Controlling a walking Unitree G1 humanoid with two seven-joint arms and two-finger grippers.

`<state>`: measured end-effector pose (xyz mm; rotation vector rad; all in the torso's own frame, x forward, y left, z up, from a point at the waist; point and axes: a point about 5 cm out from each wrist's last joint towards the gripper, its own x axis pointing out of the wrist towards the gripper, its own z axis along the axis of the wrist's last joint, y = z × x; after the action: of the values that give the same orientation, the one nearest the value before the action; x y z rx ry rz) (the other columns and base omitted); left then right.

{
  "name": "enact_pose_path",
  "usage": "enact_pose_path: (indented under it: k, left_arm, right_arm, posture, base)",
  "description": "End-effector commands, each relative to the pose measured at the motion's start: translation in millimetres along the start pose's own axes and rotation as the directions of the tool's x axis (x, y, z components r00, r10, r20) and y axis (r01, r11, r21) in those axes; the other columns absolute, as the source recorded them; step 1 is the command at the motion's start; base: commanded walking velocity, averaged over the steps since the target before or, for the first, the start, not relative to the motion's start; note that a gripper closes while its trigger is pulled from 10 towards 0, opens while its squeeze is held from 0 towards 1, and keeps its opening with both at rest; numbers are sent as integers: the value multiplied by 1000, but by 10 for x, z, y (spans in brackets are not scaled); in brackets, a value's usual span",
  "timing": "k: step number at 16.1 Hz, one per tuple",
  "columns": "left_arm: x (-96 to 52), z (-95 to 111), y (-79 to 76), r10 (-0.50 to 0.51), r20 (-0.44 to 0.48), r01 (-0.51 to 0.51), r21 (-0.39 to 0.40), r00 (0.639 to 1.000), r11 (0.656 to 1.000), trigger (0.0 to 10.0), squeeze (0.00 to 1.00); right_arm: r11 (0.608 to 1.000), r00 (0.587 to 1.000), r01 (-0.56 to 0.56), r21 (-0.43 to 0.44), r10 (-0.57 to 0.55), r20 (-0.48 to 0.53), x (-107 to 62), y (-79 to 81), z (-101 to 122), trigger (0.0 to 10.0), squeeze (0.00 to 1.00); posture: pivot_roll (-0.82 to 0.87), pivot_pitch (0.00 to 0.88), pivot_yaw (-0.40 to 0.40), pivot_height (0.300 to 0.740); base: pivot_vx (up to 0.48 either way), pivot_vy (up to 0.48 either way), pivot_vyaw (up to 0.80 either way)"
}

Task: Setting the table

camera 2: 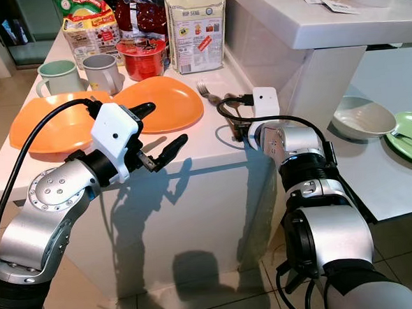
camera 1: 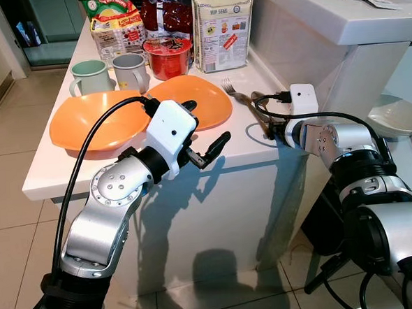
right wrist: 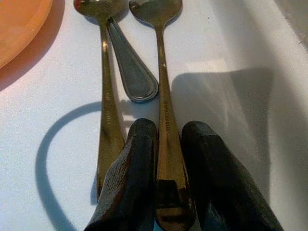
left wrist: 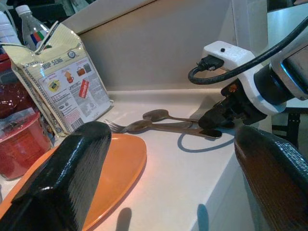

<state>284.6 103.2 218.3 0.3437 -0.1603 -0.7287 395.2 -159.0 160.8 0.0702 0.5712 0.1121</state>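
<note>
Two orange plates (camera 1: 95, 123) (camera 1: 206, 98) lie overlapping on the white table (camera 1: 234, 149). To their right lie a silver fork (camera 1: 231, 90) and two spoons (left wrist: 159, 115) side by side. My right gripper (right wrist: 169, 127) rests on the tabletop near its right front corner, shut on the handle of the right-hand spoon (right wrist: 161, 57). The other spoon (right wrist: 103, 96) and the fork handle (right wrist: 132, 72) lie just beside it. My left gripper (camera 1: 207, 123) hovers open at the front edge of the right plate, one finger over its rim, holding nothing.
Two mugs (camera 1: 89, 76) (camera 1: 129, 69), a red cup (camera 1: 166, 57) and food bags (camera 1: 222, 24) stand at the back of the table. A raised white counter (camera 1: 337, 13) borders the right side. A lower surface at the right holds a pale bowl (camera 1: 396, 115) and a green plate (camera 2: 411, 131).
</note>
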Motion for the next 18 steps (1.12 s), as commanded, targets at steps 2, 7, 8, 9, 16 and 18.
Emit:
enact_pose_path:
  k: [2, 7, 8, 9, 16, 18]
  left_arm:
    - [14, 22, -32, -27, 1, 27, 12, 1000, 1000, 10000, 0]
    - [10, 23, -46, -36, 2, 36, 10, 999, 999, 10000, 0]
    - [10, 25, -45, -37, 2, 37, 11, 999, 999, 10000, 0]
    - [10, 26, -43, -37, 3, 37, 11, 999, 999, 10000, 0]
    - [17, 35, -29, -34, 5, 34, 13, 999, 999, 10000, 0]
    - [22, 39, -25, -30, 6, 30, 13, 1000, 999, 10000, 0]
  right_arm:
    - [999, 996, 17, 29, -14, -93, 33, -55, -221, 0, 0]
    - [999, 997, 28, 36, -26, -76, 25, -66, -193, 0, 0]
    - [999, 998, 36, 39, -34, -43, 18, -66, -144, 0, 0]
    - [998, 999, 41, 41, -40, -13, 5, -59, -82, 0, 0]
    - [999, 988, -25, -21, 27, 151, -74, 129, 233, 0, 0]
    - [998, 984, -28, -63, 39, 175, -83, 178, 252, 0, 0]
  posture:
    - [47, 0, -35, 740]
    - [47, 0, -35, 740]
    - [47, 0, -35, 740]
    - [47, 0, -34, 740]
    - [48, 0, -33, 740]
    - [48, 0, -33, 740]
  base:
    - [0, 0, 0]
    - [0, 0, 0]
    - [0, 0, 0]
    - [0, 0, 0]
    - [0, 0, 0]
    - [0, 0, 0]
